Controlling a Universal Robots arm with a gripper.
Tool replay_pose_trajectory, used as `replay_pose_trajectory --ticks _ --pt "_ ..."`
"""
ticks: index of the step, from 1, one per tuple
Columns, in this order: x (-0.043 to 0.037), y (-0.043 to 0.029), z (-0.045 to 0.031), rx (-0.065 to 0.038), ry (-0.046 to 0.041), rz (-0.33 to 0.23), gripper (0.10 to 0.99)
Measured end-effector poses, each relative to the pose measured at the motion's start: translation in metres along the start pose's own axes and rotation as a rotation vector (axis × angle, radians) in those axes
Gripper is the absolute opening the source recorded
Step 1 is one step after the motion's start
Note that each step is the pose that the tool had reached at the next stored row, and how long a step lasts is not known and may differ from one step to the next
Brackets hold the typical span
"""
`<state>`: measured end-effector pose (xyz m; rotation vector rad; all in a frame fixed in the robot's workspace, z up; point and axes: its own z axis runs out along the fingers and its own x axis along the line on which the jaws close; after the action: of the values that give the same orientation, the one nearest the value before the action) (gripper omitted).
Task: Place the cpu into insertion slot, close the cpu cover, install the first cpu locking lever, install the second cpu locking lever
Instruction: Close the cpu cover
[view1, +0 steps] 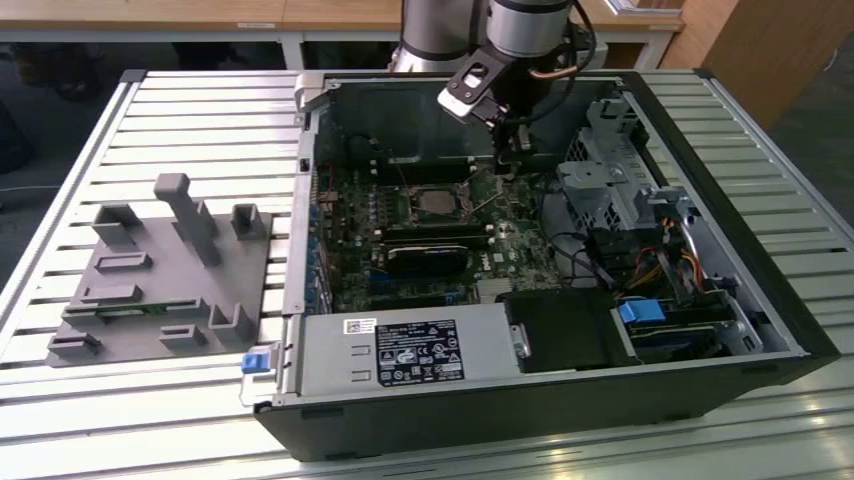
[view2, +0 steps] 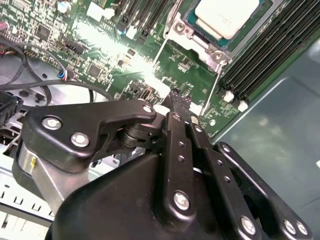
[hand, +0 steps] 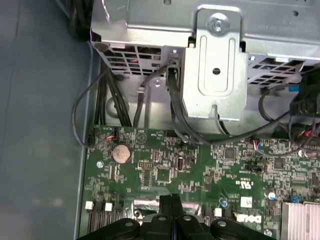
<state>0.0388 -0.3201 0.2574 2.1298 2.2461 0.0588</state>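
The cpu (view2: 227, 17), a pale silvery square, sits in the insertion slot (view1: 434, 200) on the green board. The cpu cover (view2: 216, 56), a silver frame, lies around it. Two thin metal locking levers (view2: 212, 90) (view2: 157, 55) stick out from the socket's corners, not tucked down. My gripper (view1: 509, 165) hangs inside the case just to the exterior view's right of the socket. In both wrist views its black fingers are pressed together with nothing between them, and the gripper tip (view2: 176, 97) (hand: 171, 199) is just above the board near one lever's free end.
The open black computer case (view1: 694, 140) lies on a slatted metal table (view1: 187, 110). A metal drive cage (hand: 215, 60) and dark cables (hand: 175, 115) are close to the gripper. Long black memory slots (view2: 270, 55) flank the socket. A grey fixture block (view1: 160, 270) stands at the exterior view's left.
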Motion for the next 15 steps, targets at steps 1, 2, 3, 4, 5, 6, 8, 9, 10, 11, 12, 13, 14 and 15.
replay_pose_trajectory --ticks 1,2,3,4,5,6,8,9,10,11,12,13,14,15 --pt "0.0003 0.003 0.0008 0.001 0.0001 -0.001 0.11" --pt "0.0005 0.0041 0.001 0.001 0.0001 -0.001 0.11" --pt "0.0007 0.0052 0.0013 0.001 0.0001 -0.001 0.11" --pt "0.0008 0.0064 0.0015 0.002 0.0001 -0.001 0.11" --pt "0.001 0.0075 0.0017 0.002 0.0002 -0.002 0.11" --pt "0.0011 0.009 0.0019 0.003 0.0002 -0.002 0.11" --pt "0.0015 0.0117 0.0023 0.004 0.0004 -0.002 0.11" --pt "0.0017 0.0127 0.0026 0.004 0.0004 -0.002 0.11" --pt "0.0018 0.0138 0.0029 0.004 0.0005 -0.002 0.11" --pt "0.0019 0.0149 0.0032 0.005 0.0006 -0.002 0.11" --pt "0.0019 0.0159 0.0036 0.006 0.0006 -0.002 0.11" --pt "0.0019 0.0169 0.004 0.007 0.0005 -0.002 0.11" --pt "0.0018 0.0179 0.0046 0.008 0.0007 -0.002 0.11" --pt "0.0018 0.0186 0.0053 0.009 0.0008 -0.002 0.11"
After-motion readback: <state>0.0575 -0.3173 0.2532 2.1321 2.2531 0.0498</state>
